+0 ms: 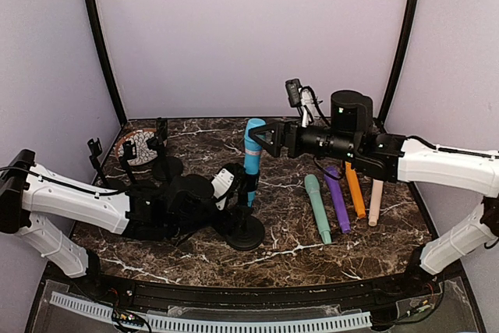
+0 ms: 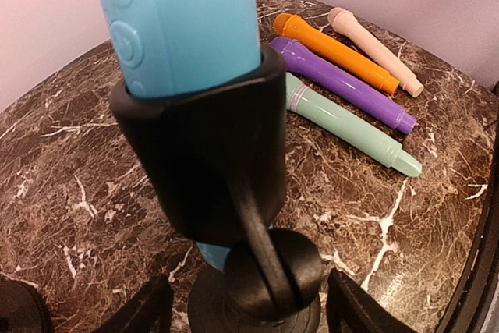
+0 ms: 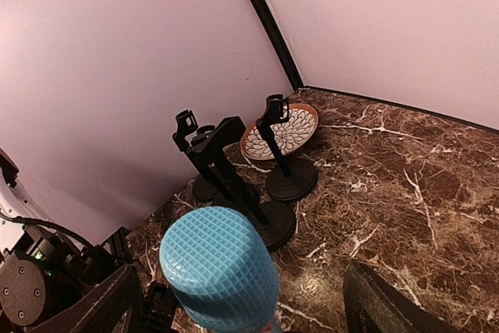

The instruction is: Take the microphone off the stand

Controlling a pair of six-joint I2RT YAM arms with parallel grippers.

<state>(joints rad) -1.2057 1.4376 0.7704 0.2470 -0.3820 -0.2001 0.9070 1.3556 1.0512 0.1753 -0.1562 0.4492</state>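
The blue mic [image 1: 253,144] stands head-up in its stand [image 1: 246,233] near the middle of the desk [image 1: 292,249]. Its body is seated in the black clip [image 2: 204,163], and its lower end shows just below the clip.

The left arm [image 1: 74,202] reaches in low from the left. The left jaws are open, with one finger [image 2: 146,311] on each side of the stand's lower part. From the wrist view neither finger seems to touch it, and they hold nothing.

The right arm [image 1: 437,163] comes in higher from the right, level with the mic's head. The right jaws are spread wide. The wrist camera shows the meshed head between the two fingers [image 3: 383,300], with clear space on both sides — nothing is gripped.

Right of the stand, four loose mics lie side by side on the desk: green [image 1: 317,210], purple [image 1: 337,199], orange [image 1: 355,191] and beige [image 1: 376,203]. The green one is nearest the stand and the beige one farthest.

At the back left are four spare stands [image 3: 282,163] — all without mics — grouped close together. A patterned plate [image 1: 137,146] sits just behind them.
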